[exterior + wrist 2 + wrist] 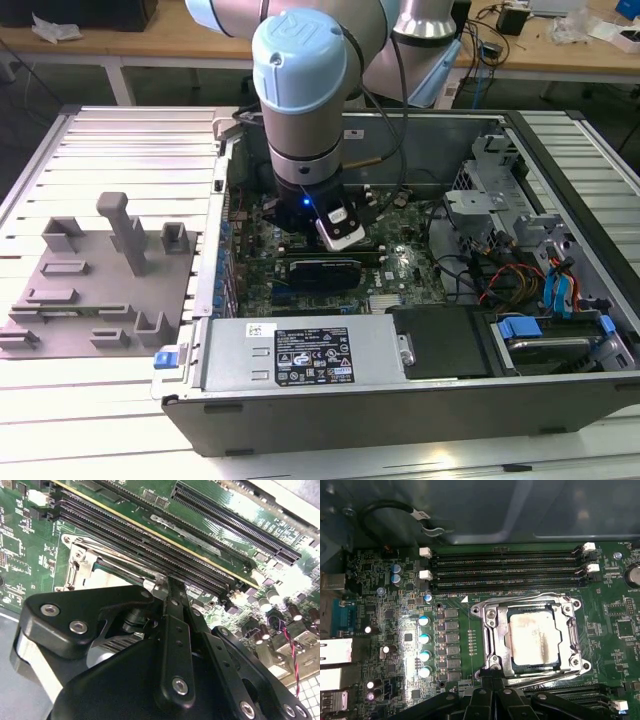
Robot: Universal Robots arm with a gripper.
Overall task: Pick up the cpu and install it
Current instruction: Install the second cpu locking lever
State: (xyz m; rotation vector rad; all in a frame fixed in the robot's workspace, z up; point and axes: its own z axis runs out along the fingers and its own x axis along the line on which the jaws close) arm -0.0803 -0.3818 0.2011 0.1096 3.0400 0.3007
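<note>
In socket (532, 637): cpu (534, 639) seated flat; gripper (170, 587) just beside, pinched narrow, empty. Judgement: lift straight, avoid frame.

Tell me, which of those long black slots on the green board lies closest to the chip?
The third memory slot down from the case wall, directly beside the socket frame holding the cpu; the other two lie beyond it.

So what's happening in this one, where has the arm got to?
The arm is down inside an open computer case, with its gripper just above the motherboard. In the first wrist view the cpu already lies inside the metal socket frame, beside the memory slots. The fingers look closed together at the socket's edge, with nothing visible between them. The grey fixture plate sits outside the case.
</note>
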